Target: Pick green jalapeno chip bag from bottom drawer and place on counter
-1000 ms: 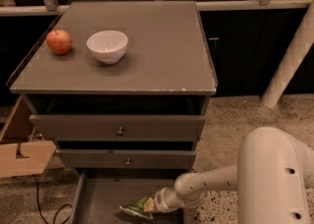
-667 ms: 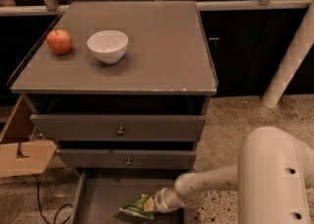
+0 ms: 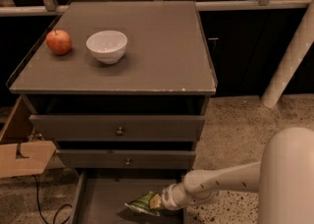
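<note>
The green jalapeno chip bag [image 3: 141, 204] is held tilted in my shut gripper, a little above the floor of the open bottom drawer [image 3: 98, 203], near its right side, with a dark shadow beneath it. My gripper [image 3: 158, 201] reaches in from the right at the end of the white arm. Its tip meets the right end of the bag, and the bag covers it. The counter [image 3: 162, 46] is the grey-brown top of the cabinet, above the two shut knobbed drawers.
A red apple [image 3: 59, 42] and a white bowl [image 3: 107, 46] stand on the left part of the counter. A cardboard box [image 3: 19, 156] and a cable lie on the floor to the left. A white post [image 3: 289, 56] leans at the right.
</note>
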`<state>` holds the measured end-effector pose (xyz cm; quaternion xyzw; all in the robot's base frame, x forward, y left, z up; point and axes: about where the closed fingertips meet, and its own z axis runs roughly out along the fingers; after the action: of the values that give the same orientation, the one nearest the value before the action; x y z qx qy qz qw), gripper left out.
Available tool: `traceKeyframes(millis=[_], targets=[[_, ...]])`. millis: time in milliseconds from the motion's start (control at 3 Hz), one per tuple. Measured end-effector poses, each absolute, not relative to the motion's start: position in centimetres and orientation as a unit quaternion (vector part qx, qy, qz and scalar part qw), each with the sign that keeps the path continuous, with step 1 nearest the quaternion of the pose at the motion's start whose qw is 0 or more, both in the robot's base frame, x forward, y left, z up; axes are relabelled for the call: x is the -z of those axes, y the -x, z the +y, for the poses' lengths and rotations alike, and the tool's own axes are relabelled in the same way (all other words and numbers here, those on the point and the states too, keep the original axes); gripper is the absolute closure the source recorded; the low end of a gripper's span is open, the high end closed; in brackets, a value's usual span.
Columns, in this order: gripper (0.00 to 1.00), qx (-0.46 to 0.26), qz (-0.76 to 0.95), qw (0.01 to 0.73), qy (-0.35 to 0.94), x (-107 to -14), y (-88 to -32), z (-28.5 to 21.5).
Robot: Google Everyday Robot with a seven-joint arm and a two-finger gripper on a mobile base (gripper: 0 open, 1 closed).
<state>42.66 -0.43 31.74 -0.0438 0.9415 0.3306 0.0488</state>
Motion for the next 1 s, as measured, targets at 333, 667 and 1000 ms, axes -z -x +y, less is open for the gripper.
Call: traceKeyframes(millis=[333,667,1000], targets=[[1.00,-0.330,0.940,0.071,0.045,-35.2,-41.8,-2.3],[1.00,-0.322,0.938,0.123,0.030,-40.1,-40.8,-4.9],[1.00,-0.321,0.938,0.125,0.029,-40.2,-40.9,-5.1]])
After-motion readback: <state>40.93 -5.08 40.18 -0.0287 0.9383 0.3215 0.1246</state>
